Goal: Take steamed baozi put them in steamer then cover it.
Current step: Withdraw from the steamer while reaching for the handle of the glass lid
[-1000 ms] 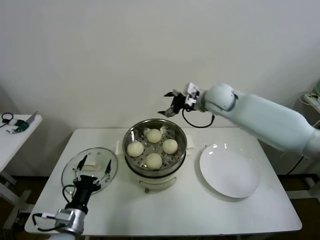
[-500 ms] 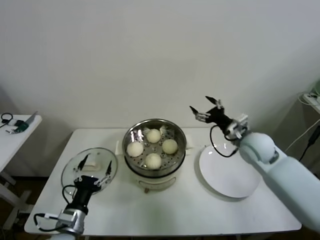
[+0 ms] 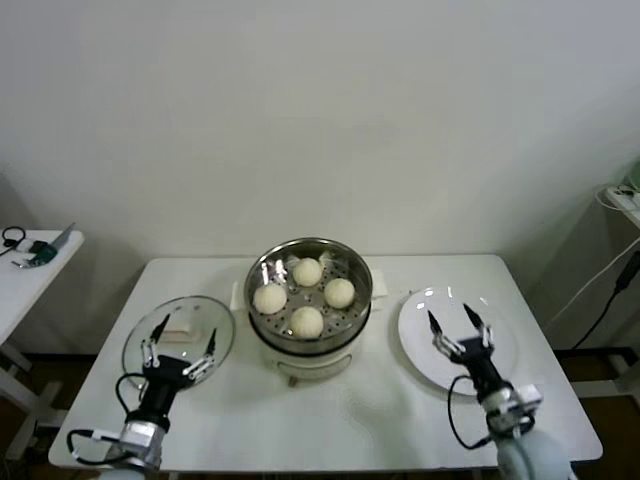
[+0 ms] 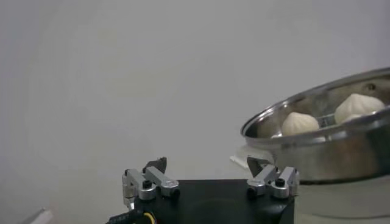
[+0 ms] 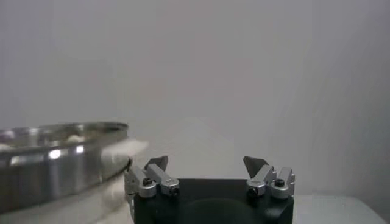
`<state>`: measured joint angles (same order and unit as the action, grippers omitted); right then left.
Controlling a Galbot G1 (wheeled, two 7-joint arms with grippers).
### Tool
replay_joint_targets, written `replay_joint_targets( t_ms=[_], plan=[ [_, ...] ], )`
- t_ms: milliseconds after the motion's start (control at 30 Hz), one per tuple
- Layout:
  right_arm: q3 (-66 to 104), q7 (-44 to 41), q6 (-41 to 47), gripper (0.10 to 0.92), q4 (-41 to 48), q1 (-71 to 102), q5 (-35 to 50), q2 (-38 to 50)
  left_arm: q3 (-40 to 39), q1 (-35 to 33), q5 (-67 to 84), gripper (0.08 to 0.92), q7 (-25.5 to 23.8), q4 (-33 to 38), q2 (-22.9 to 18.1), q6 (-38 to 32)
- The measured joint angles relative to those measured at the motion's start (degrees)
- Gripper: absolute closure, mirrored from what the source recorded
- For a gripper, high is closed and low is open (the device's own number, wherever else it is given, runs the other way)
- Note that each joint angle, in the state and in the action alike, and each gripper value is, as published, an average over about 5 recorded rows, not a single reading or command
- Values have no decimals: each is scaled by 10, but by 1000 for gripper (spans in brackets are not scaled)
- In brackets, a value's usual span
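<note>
**Inspector:** What has changed in the last second?

**Assistant:** The right arm has pulled back. A second ago it reached out behind the steamer (image 3: 310, 296); half a second ago it was swinging over toward the plate (image 3: 459, 340). The right claw (image 3: 458, 324) is now lower, at the near edge of the counter (image 3: 370, 410), over the plate. The left claw (image 3: 178, 347) has barely moved and sits at the near rim of the cover (image 3: 179, 335).

**Inspector:** Meaning for the task?

**Assistant:** All four steamed baozi (image 3: 307, 297) lie on the perforated tray inside the steamer, and the plate is bare. I judge the loading finished. Covering is what remains, and it has not been done.

**Inspector:** Where is the cover?

**Assistant:** Flat on the counter, just left of the steamer, its cream handle up. Nothing has lifted it.

**Inspector:** State of the claws?

**Assistant:** Right claw: fingers spread wide, nothing between them, confirmed in its own wrist view (image 5: 207, 167). It touches neither plate nor steamer. Left claw: also spread wide and holding nothing; its wrist view (image 4: 209, 167) shows a clear gap with the steamer beyond. Whether its tips touch the glass, I cannot tell.

**Inspector:** Next requirement?

**Assistant:** Most likely the left claw closes on the cover's handle.
</note>
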<state>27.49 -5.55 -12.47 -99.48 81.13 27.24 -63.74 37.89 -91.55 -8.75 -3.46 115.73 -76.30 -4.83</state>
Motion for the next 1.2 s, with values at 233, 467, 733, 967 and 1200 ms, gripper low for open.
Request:
replay_joint_targets(
  t_ms=[233, 467, 733, 967, 1200],
  plan=[
    [34, -7, -59, 203, 6, 71, -27, -62, 11, 11, -97, 177, 34, -29, 21, -10],
    [50, -8, -90, 203, 12, 102, -43, -99, 11, 38, -273, 177, 107, -98, 47, -14],
    [60, -5, -107, 203, 11, 116, -52, -126, 3, 89, -440, 177, 182, -221, 56, -22],
    [65, -2, -114, 203, 10, 123, -55, -137, -5, 127, -522, 177, 216, -298, 56, -25],
    [70, -1, -123, 203, 7, 131, -57, -147, -11, 162, -578, 177, 236, -351, 56, -24]
  ],
)
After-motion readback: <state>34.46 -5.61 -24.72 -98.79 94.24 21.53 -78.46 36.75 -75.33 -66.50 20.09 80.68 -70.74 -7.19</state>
